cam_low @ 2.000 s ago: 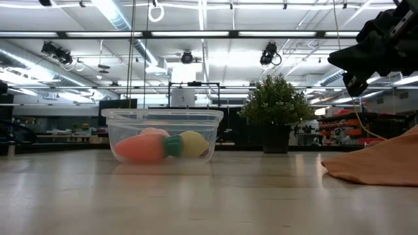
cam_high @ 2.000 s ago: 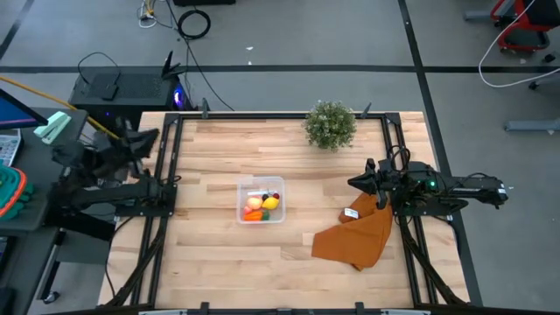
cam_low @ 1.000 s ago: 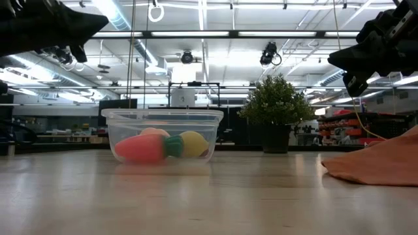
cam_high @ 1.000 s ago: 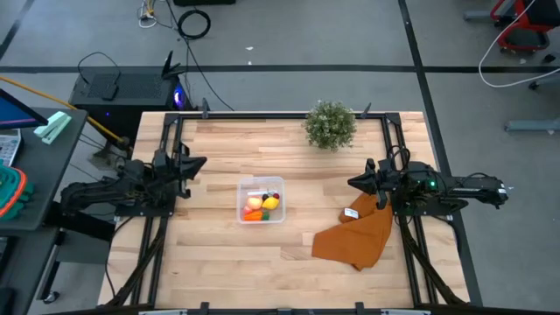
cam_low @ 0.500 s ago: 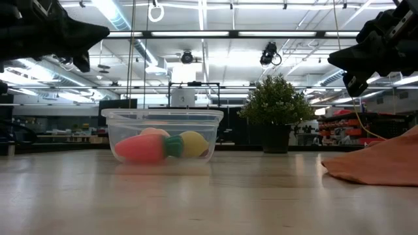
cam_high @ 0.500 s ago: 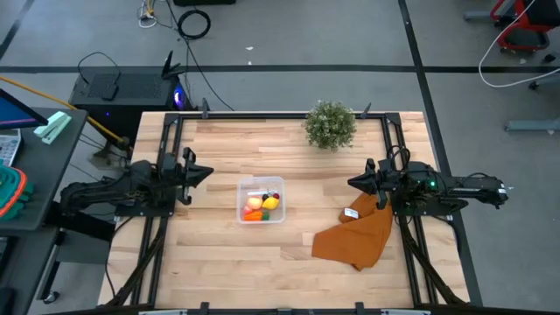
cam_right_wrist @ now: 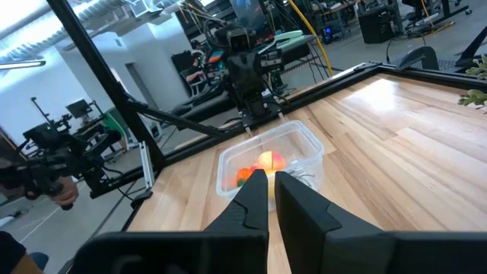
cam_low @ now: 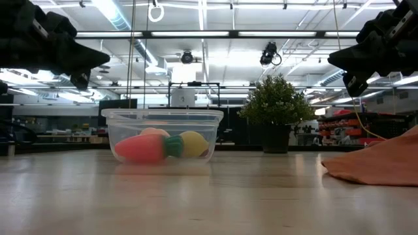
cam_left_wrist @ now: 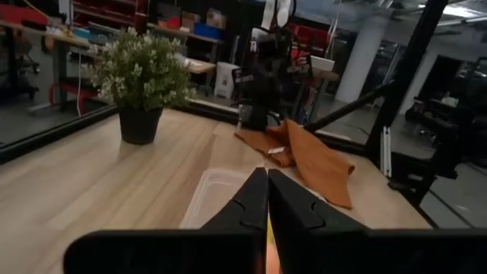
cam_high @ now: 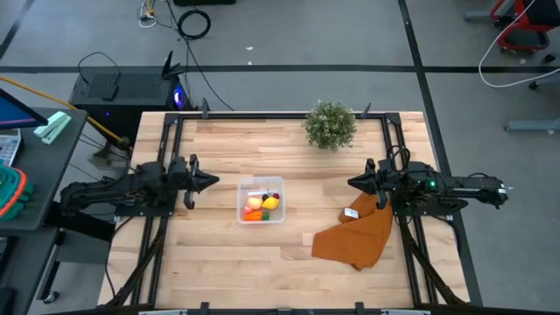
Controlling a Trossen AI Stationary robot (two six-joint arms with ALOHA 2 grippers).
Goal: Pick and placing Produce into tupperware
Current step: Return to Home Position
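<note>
Left of the tupperware [cam_high: 240, 199], what changed?
- Left gripper [cam_high: 208, 180] swung back over the table [cam_high: 219, 262], fingers together, empty. Right gripper [cam_high: 353, 183] parked, likewise closed. Produce [cam_high: 262, 207] sat inside; packing looked done.

potted plant [cam_high: 331, 125], orange cloth [cam_high: 357, 238]

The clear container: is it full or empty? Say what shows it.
Partly filled: the lidless clear container holds a carrot, a lemon and an apple, all lying below the rim.
</note>
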